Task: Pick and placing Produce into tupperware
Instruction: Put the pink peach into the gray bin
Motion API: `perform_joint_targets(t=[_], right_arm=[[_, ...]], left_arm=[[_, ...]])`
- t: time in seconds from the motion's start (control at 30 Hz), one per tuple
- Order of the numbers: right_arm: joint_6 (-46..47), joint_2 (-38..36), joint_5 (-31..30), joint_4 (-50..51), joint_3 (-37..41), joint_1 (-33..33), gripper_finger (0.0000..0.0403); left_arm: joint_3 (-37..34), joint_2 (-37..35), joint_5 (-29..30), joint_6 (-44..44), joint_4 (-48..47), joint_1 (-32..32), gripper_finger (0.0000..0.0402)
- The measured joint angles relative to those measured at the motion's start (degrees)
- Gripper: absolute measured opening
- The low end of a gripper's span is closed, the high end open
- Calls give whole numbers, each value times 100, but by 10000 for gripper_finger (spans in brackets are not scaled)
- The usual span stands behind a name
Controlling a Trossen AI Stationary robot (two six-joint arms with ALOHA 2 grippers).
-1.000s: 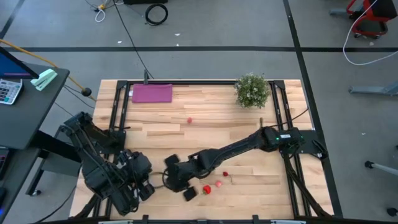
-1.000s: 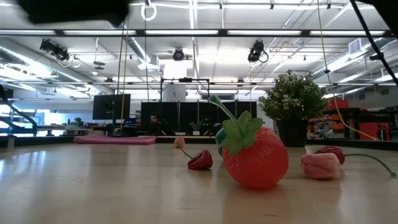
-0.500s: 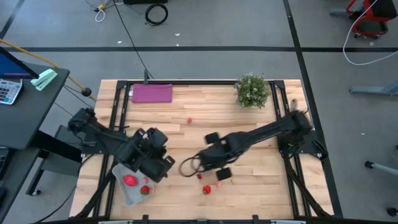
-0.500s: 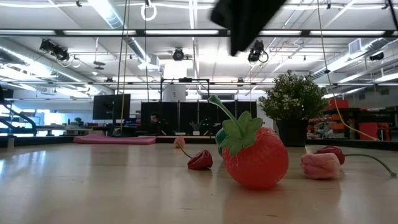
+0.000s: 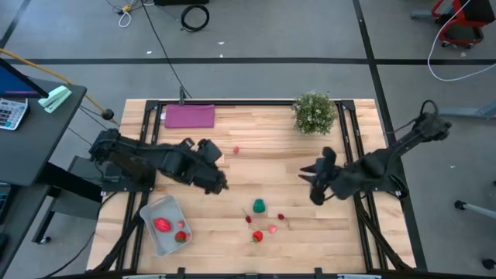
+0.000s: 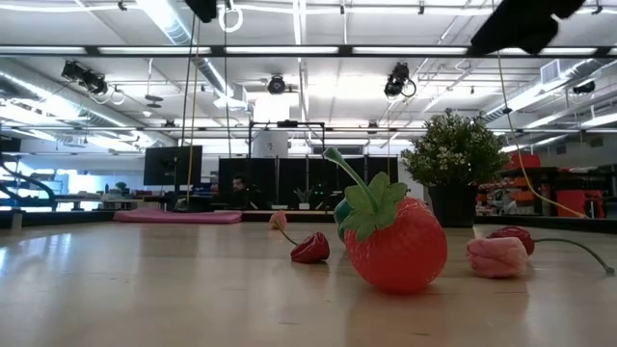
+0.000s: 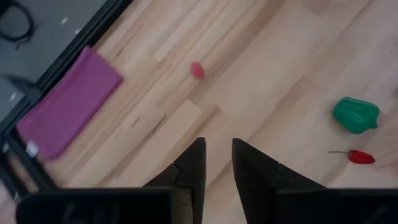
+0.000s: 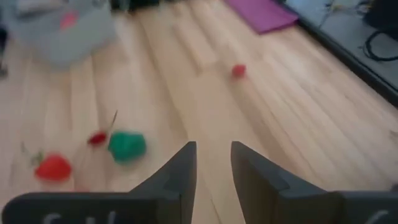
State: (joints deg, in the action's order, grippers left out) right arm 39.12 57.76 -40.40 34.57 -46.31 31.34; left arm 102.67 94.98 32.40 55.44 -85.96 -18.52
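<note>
**Small, light toys wait on the wood**

My left fingers [image 5: 219, 184] and right fingers [image 5: 314, 186] hover empty, each pair narrowly parted. Two red pieces lie in the tupperware [image 5: 152, 213]; the green pepper [image 5: 259, 206], strawberry [image 5: 257, 236] and cherries remain on the surface [image 5: 263, 155]. They look light, smooth, roll-prone; I judge gripping across the body safest.
</note>
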Motion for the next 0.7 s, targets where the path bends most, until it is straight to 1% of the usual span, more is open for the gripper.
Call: perform_joint_targets(t=[0.03, 0.1, 0.2, 0.3, 0.47, 0.6, 0.7], right_arm=[[82, -226, -115, -183, 204, 45, 106], [164, -603, -132, -444, 475, 80, 107], [585, -863, -148, -536, 714, 175, 107], [910, -856, -130, -564, 844, 347, 105], [1147, -633, -125, -567, 924, 616, 105], [1171, -515, -131, -578, 831, 649, 105], [1102, -503, -168, -577, 808, 649, 105]], left_arm=[[0, 0, -79, -254, 135, 112, 85], [0, 0, -249, -818, 387, 357, 84], [0, 0, -520, -1559, 620, 762, 83], [0, 0, -758, -2045, 656, 1171, 86], [0, 0, -818, -2827, 648, 1762, 84], [0, 0, -1244, -3341, 779, 2137, 79], [0, 0, -1481, -3633, 903, 2304, 78]])
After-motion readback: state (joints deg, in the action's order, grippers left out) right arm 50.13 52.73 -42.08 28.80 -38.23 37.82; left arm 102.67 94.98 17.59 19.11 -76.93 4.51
